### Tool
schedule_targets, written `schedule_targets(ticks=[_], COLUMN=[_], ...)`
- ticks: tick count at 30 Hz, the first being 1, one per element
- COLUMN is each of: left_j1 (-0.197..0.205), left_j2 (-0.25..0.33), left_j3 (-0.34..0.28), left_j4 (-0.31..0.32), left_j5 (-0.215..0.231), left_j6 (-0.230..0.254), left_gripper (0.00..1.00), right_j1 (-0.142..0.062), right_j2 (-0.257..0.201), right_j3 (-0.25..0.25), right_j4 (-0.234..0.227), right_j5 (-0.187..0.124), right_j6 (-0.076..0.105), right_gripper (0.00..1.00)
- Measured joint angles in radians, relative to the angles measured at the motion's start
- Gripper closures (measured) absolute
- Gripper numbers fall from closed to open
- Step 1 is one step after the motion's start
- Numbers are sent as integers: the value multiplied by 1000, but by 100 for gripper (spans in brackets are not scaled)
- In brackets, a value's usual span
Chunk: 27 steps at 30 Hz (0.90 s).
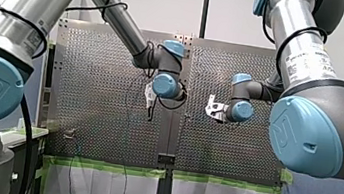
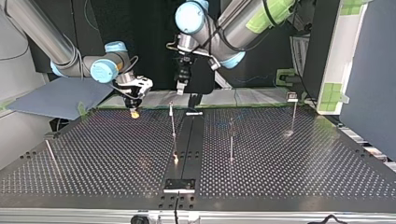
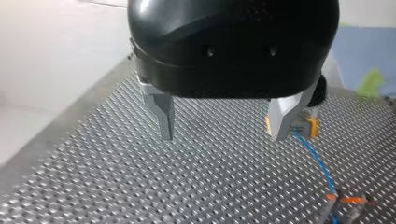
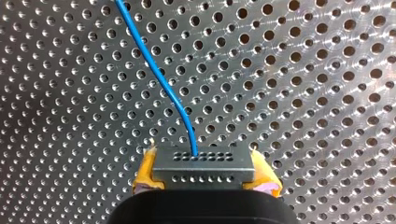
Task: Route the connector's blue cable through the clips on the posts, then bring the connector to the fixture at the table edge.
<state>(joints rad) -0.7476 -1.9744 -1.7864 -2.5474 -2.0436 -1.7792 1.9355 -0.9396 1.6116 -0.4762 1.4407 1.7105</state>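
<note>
In the right wrist view a grey connector (image 4: pixel 203 161) with rows of small holes sits between yellow pads (image 4: pixel 144 176), and my right gripper (image 4: pixel 204 176) is shut on it. The blue cable (image 4: pixel 161 79) leaves the connector and runs away over the perforated plate. At the top view's left, my right gripper (image 2: pixel 134 110) hovers in front of the upright board, about halfway up. My left gripper (image 3: pixel 223 135) is open with nothing between its metal fingers (image 3: pixel 163 116); it hangs in front of the board. Beyond it the cable (image 3: pixel 317 161) runs to a clip (image 3: pixel 348 203).
Thin posts stand on the plate (image 2: pixel 280 158): one near the middle (image 2: pixel 173 122), one to its right (image 2: pixel 231 140), one far right (image 2: pixel 293 112), and one leaning at the left (image 2: pixel 49 150). A small fixture (image 2: pixel 179 185) sits near the upright board's top edge.
</note>
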Motion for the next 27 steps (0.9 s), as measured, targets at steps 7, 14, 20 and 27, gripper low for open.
schedule_targets(ticks=[7, 14, 20, 27], left_j1=[3, 11, 13, 16], left_j2=[52, 102, 150, 208], left_j3=[-53, -102, -150, -208], left_j4=[52, 102, 149, 208], left_j5=[9, 9, 7, 5], left_j6=[-9, -15, -43, -66], left_gripper=[0, 0, 0, 0], right_j1=[0, 0, -1, -4], right_j2=[0, 0, 0, 0], right_j3=[0, 0, 0, 0], right_j4=[2, 2, 4, 7], right_j5=[0, -1, -2, -2], right_j6=[0, 0, -1, -2], right_gripper=[100, 100, 100, 100])
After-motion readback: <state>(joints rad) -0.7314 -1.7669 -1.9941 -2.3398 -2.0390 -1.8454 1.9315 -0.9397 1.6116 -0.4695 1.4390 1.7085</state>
